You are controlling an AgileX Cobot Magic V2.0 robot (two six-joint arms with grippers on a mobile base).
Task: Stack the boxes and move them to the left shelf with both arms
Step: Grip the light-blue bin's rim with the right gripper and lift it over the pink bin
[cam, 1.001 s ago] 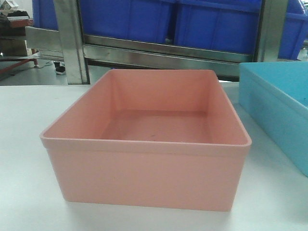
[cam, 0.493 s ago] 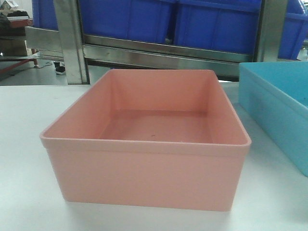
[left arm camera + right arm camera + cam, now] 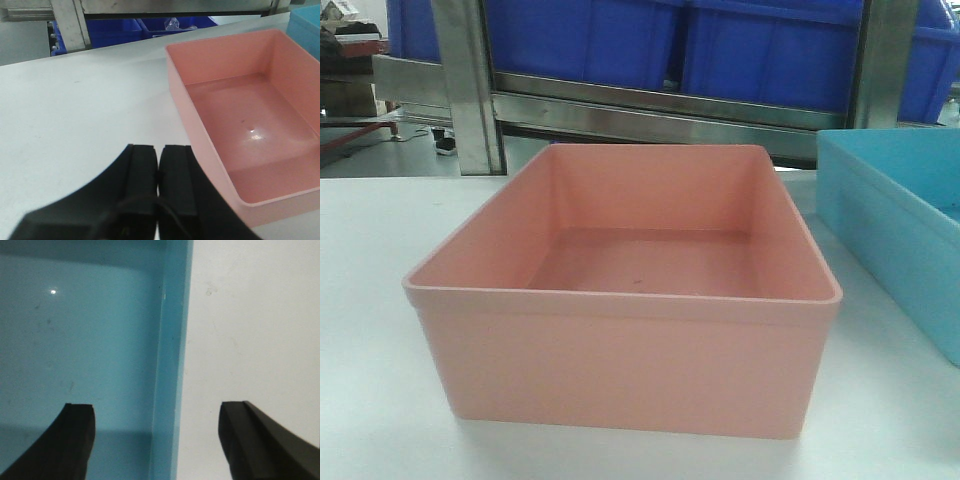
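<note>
Pink box (image 3: 620,300) sat empty on the white table (image 3: 75,110), with the blue box (image 3: 890,220) near its right edge. Left gripper (image 3: 159,165): jaws pressed together over bare tabletop. Right gripper (image 3: 157,410): jaws spread, straddling one blue wall.

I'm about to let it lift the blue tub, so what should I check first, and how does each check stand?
1. Right gripper open: ok.
2. It straddles a wall of the light blue tub: ok.
3. Pink tub empty: ok.
4. Tubs apart on the table: ok.
5. Left gripper open: not ok, shut beside the pink tub.
6. How deep the wall sits between the right fingers: cannot tell.
</note>
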